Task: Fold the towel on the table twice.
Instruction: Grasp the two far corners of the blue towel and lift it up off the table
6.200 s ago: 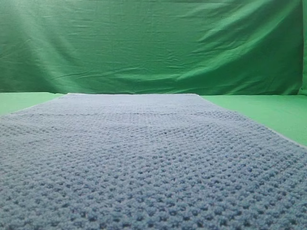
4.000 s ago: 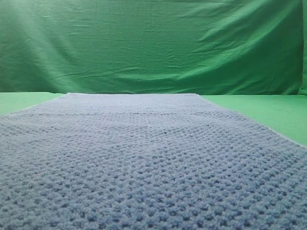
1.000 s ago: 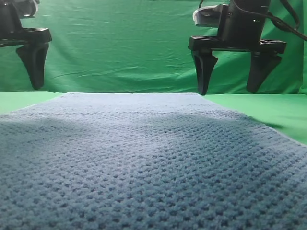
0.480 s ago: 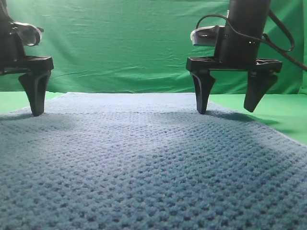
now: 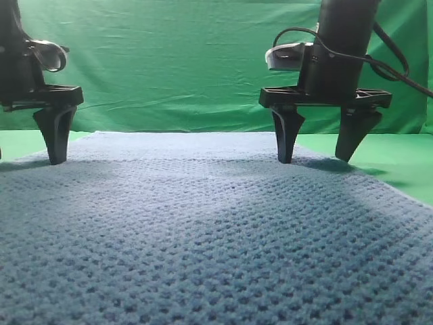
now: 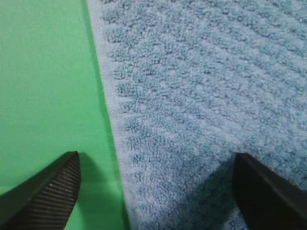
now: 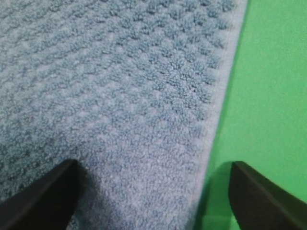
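The blue-grey waffle-weave towel (image 5: 203, 230) lies flat on the green table (image 5: 399, 162) and fills the foreground. My left gripper (image 5: 27, 156) hangs open low over the towel's far left edge; only one finger (image 5: 55, 135) shows here. In the left wrist view the left gripper (image 6: 156, 191) straddles the pale hem (image 6: 112, 120), one finger over the table (image 6: 48, 72), one over the towel (image 6: 201, 86). My right gripper (image 5: 315, 160) is open at the far right edge. In the right wrist view the right gripper (image 7: 153, 201) straddles the hem (image 7: 216, 120). Nothing is held.
A wrinkled green cloth backdrop (image 5: 169, 61) hangs behind the table. Bare green table (image 7: 273, 72) shows to the right of the towel and also to its left. A cable (image 5: 396, 64) loops off the right arm.
Both grippers came down from above into view and now stand low at the towel's far left and right edges, jaws wide. The towel has not moved.
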Tool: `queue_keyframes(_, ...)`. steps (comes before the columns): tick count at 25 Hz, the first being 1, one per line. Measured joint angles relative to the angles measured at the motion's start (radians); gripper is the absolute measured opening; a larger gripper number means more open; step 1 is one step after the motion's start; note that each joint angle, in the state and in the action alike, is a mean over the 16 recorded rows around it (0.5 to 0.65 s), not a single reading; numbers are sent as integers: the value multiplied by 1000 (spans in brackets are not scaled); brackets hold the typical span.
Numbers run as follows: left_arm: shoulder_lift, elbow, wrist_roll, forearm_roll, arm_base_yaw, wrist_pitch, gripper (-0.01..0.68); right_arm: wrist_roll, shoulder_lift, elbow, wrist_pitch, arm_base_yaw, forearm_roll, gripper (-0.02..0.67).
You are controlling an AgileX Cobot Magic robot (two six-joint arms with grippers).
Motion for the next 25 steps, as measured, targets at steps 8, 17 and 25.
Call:
queue_keyframes(8, 51, -44, 1, -14, -13, 57, 595, -8, 22, -13, 9, 0, 1, 555)
queue_keyframes(17, 106, -95, 2, -32, -55, 107, 297, -6, 43, -22, 7, 3, 20, 307)
queue_keyframes(25, 118, -156, 2, -58, -68, 177, 42, 1, 36, -29, 8, 6, 40, 52)
